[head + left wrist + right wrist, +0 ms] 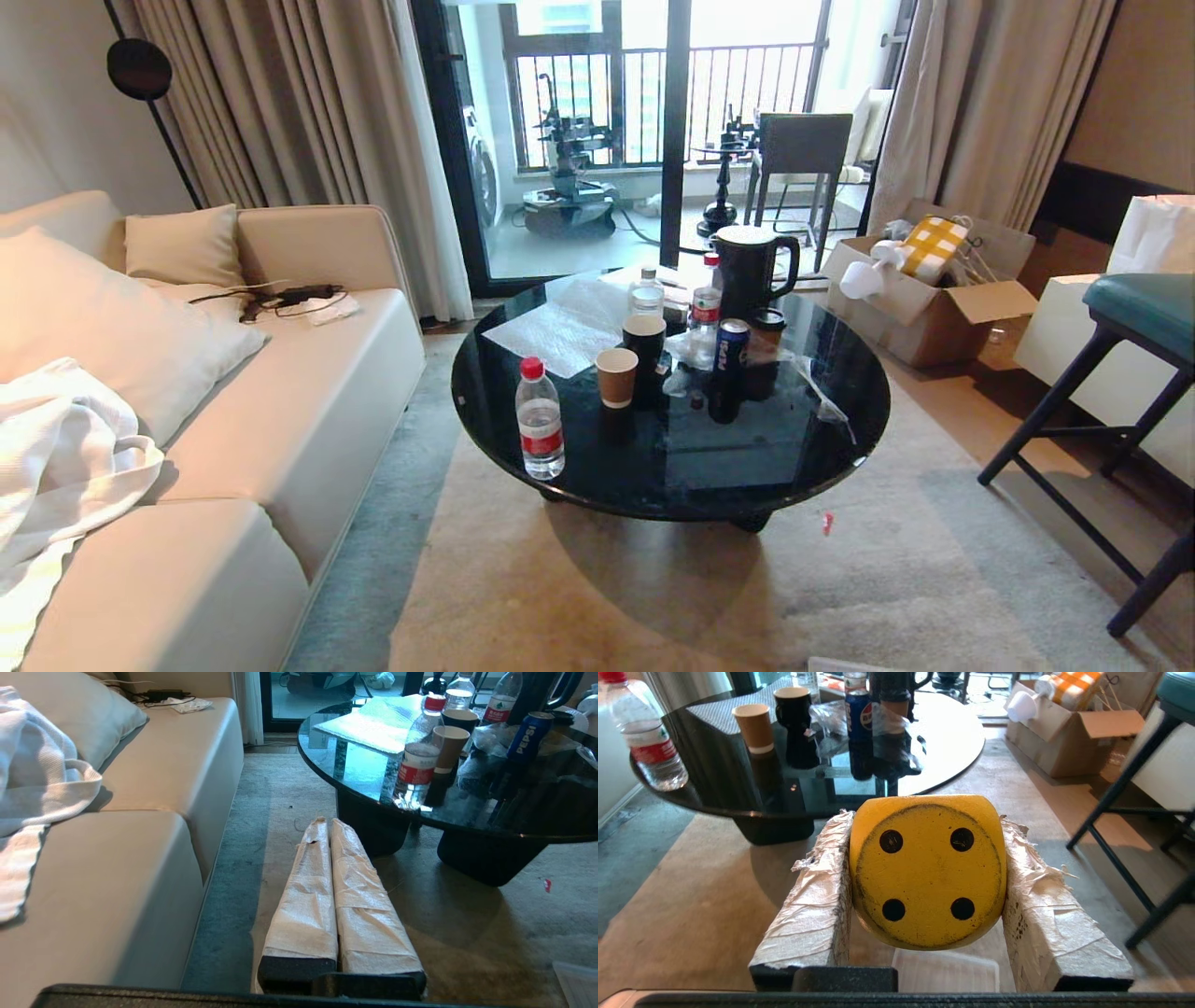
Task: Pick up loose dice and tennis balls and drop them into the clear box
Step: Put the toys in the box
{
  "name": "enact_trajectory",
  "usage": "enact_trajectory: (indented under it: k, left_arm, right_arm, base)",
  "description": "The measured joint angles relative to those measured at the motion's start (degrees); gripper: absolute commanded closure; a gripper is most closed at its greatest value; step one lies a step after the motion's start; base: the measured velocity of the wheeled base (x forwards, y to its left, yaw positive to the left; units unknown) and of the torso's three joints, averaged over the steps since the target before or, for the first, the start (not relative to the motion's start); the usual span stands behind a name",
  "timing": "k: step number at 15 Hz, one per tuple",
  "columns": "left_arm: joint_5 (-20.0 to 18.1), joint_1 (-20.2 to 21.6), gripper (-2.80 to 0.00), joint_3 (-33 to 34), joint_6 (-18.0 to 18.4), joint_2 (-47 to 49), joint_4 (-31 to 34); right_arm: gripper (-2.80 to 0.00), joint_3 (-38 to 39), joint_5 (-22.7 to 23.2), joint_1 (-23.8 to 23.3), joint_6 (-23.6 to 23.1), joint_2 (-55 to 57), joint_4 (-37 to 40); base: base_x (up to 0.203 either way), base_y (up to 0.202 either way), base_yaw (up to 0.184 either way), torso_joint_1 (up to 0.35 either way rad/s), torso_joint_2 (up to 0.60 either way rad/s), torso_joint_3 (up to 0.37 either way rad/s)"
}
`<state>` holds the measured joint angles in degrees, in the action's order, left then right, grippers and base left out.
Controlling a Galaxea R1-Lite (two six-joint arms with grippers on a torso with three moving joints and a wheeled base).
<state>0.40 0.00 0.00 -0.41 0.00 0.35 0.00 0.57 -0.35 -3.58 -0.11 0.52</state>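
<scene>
A yellow die (pixel 927 872) with four black dots facing the camera fills the right wrist view. My right gripper (pixel 924 821) is shut on it, one tape-wrapped finger pressed against each side, holding it above the carpet. My left gripper (pixel 329 822) is shut with nothing in it, its wrapped fingers side by side, high over the carpet between the sofa and the table. Neither arm shows in the head view. No tennis balls are in view. A shallow clear box lies on the carpet under the die.
A round black glass table (pixel 747 457) ahead carries a water bottle (pixel 540 420), paper cups, a Pepsi can (pixel 731 350) and a black kettle (pixel 750 271). A beige sofa (pixel 280 401) runs along the left. A dark stool (pixel 1111 392) and an open cardboard box (pixel 924 308) stand on the right.
</scene>
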Motion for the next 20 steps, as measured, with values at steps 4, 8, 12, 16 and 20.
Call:
enact_trajectory:
  k: [4,8,12,16,20]
  left_arm:
    - [0.0,0.0,0.00,0.0,0.0,0.0,0.0]
    - [0.0,0.0,0.00,0.0,0.0,0.0,0.0]
    - [0.0,0.0,0.00,0.0,0.0,0.0,0.0]
    - [0.0,0.0,0.00,0.0,0.0,0.0,0.0]
    - [0.0,0.0,0.00,0.0,0.0,0.0,0.0]
  right_arm:
    - [0.00,0.0,0.0,0.0,0.0,0.0,0.0]
    - [0.00,0.0,0.0,0.0,0.0,0.0,0.0]
    - [0.00,0.0,0.0,0.0,0.0,0.0,0.0]
    - [0.00,0.0,0.0,0.0,0.0,0.0,0.1]
    - [0.00,0.0,0.0,0.0,0.0,0.0,0.0]
  base:
    - [-0.183,0.000,-0.002,0.002,0.00,0.002]
    - [-0.184,0.000,0.000,0.002,0.00,0.003]
    - [-0.183,0.000,-0.001,0.002,0.00,0.001]
    - [-0.094,0.000,-0.002,0.001,0.00,0.002]
    - [0.000,0.000,0.000,0.000,0.00,0.000]
